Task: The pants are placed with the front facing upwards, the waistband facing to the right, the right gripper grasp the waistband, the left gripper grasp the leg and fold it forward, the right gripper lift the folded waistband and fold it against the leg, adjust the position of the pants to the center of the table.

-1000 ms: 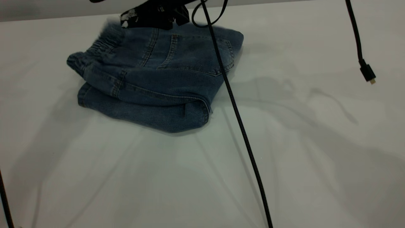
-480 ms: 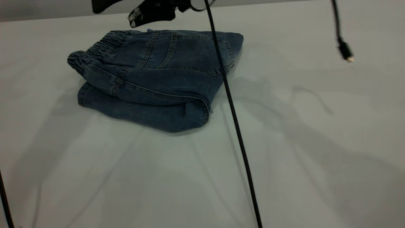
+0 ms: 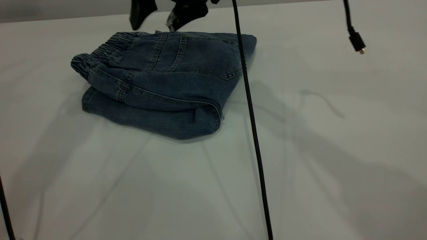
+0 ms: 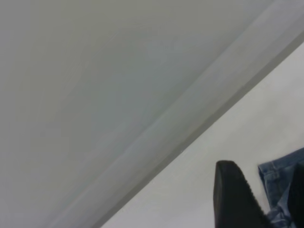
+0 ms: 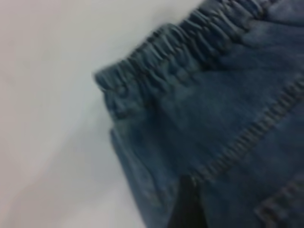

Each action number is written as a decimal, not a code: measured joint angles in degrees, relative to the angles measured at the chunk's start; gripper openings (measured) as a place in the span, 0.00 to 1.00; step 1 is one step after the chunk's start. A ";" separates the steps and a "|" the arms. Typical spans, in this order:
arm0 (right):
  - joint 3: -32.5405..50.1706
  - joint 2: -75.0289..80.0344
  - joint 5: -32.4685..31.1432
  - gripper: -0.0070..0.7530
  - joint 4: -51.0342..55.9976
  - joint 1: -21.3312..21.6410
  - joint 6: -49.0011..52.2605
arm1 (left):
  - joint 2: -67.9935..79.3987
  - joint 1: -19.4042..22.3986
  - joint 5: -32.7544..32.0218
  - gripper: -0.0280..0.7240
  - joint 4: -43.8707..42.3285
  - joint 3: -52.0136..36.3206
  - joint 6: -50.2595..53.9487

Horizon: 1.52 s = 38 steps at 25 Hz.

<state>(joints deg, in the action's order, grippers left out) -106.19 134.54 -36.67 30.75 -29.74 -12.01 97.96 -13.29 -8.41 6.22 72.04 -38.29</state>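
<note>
Two dark fingers [image 3: 138, 13] now hang spread apart at 12 o'clock of the pants [image 3: 166, 83]. A second ago they were already apart, with one over the far edge by the waistband [image 3: 106, 48]. I take this for the right gripper [image 3: 152, 29], though only its tips show in the exterior view. It is released, raised clear of the denim and holding nothing. The black cable [image 3: 252, 133] across the bundle and the dangling plug [image 3: 356, 40] have shifted sideways too, but the pants have not moved. Judgement: the last fold is down and let go, both folds look done, and only the centring is left. The left gripper [image 4: 263, 166] is out of the exterior view. Its wrist view shows its fingers parted and empty, with a scrap of denim just past them and the table edge beyond. The pants lie flat on the table [image 3: 333, 166] as a stacked bundle, off centre toward 10 o'clock in the exterior view. The long axis runs roughly 9 to 3. The gathered waistband sits on the top layer and faces 9 to 10 o'clock, and the rounded fold edge faces 3 to 4. The right wrist view shows the waistband corner lying slack with no finger clamped on it. The next move likely needs a slide toward 4 o'clock without peeling the top layer open.
</note>
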 joint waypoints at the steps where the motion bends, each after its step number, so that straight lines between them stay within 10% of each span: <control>1: 0.00 0.29 -0.71 0.64 -1.29 0.00 0.47 | -0.40 0.00 0.19 0.43 0.00 0.12 0.41; 11: -3.04 2.48 -4.13 0.62 -5.76 -2.32 2.08 | -9.87 0.00 -0.34 0.43 0.21 0.16 4.81; 27: -31.58 19.61 -15.36 0.62 -28.49 -5.13 20.03 | -17.98 0.00 -6.30 0.43 1.33 0.16 8.01; 38: -32.51 20.56 -18.70 0.62 -30.05 -5.18 22.00 | -17.98 0.00 -6.38 0.43 1.28 0.16 7.42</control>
<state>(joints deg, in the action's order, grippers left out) -138.70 155.10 -55.37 0.70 -34.92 9.99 79.99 -13.29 -14.79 7.50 72.20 -30.87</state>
